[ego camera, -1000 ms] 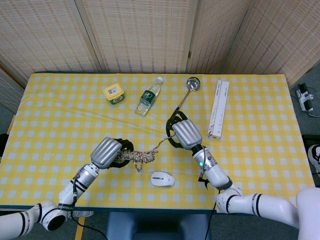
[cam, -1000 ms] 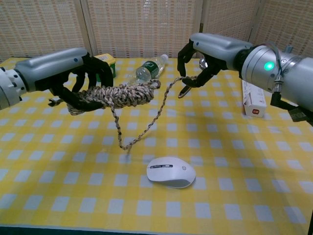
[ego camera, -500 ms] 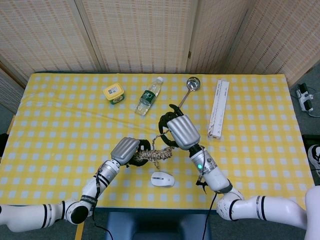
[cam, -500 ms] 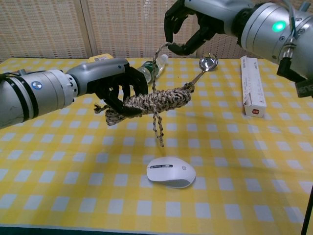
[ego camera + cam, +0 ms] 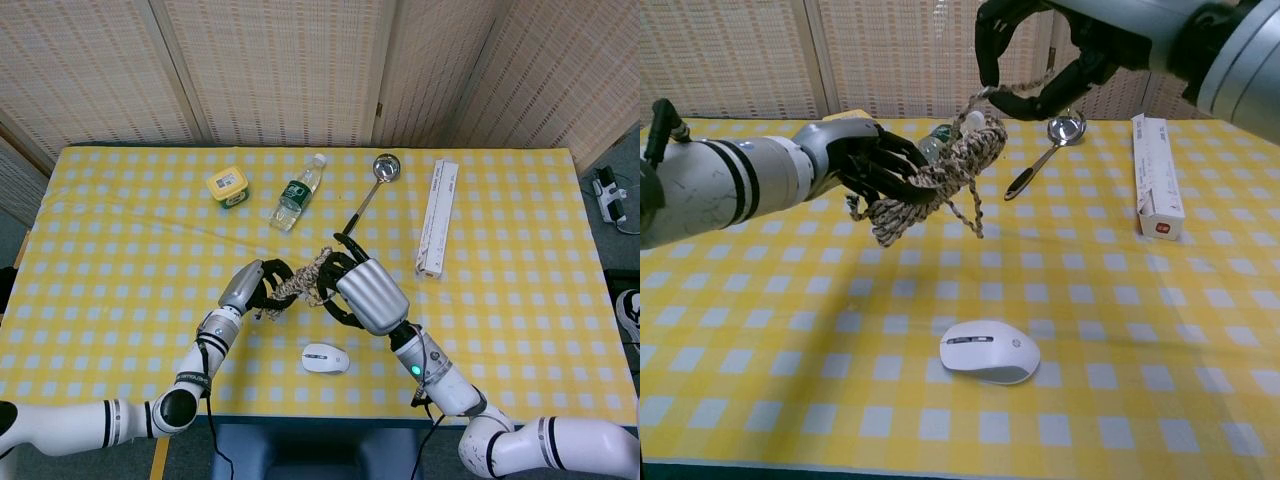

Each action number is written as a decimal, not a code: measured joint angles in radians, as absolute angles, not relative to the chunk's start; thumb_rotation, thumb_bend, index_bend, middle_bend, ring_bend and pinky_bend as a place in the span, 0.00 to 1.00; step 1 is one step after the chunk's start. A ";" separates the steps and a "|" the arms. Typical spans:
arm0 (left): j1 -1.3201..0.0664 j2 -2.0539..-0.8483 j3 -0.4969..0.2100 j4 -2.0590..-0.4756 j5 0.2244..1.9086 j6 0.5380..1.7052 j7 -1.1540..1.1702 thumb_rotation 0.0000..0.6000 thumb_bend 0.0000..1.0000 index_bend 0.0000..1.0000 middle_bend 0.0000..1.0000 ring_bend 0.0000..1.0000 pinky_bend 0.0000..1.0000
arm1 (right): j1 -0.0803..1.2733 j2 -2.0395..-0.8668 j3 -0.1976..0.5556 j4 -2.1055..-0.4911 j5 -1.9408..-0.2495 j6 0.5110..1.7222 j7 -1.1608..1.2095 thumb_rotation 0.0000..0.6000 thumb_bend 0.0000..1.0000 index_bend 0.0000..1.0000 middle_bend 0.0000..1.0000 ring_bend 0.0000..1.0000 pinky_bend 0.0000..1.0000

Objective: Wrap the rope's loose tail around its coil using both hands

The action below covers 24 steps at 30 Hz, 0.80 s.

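The braided, speckled rope coil (image 5: pixel 935 178) is held aloft at centre frame above the yellow checked counter (image 5: pixel 760 330), gripped at its lower end by the dark fingers of the left hand (image 5: pixel 875 165). Its loose tail (image 5: pixel 975 205) dangles in a slack loop. At upper centre, the right hand (image 5: pixel 1025 60) is curled, a strand pinched. A smooth white mouse (image 5: pixel 988 351) lies below

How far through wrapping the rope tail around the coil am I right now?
Partway. The rope coil is lifted off the table in the left robot hand, and the right robot hand pinches the tail above the coil's far end. A short slack loop hangs below the coil, so wrapping remains. How many turns are on, I cannot tell.
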State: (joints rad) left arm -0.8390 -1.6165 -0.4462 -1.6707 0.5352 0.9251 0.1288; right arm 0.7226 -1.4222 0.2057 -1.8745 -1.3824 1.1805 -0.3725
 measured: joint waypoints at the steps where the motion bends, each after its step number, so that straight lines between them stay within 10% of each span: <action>1: -0.832 -1.611 -0.459 -1.675 0.525 0.924 0.105 1.00 0.68 0.69 0.70 0.66 0.70 | 0.712 -1.420 0.192 -1.874 -1.401 1.191 -0.362 1.00 0.53 0.73 0.48 0.34 0.10; 24: -0.613 -1.379 -0.636 -1.819 0.655 0.788 -0.367 1.00 0.69 0.68 0.70 0.66 0.69 | 0.621 -1.477 0.091 -1.621 -1.407 1.144 -0.163 1.00 0.53 0.75 0.50 0.35 0.10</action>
State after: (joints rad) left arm -0.6131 -1.3785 -0.6357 -1.8189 0.6550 0.7878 -0.3673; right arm 0.6210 -1.4769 0.0908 -1.6210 -1.4072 1.1437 -0.1630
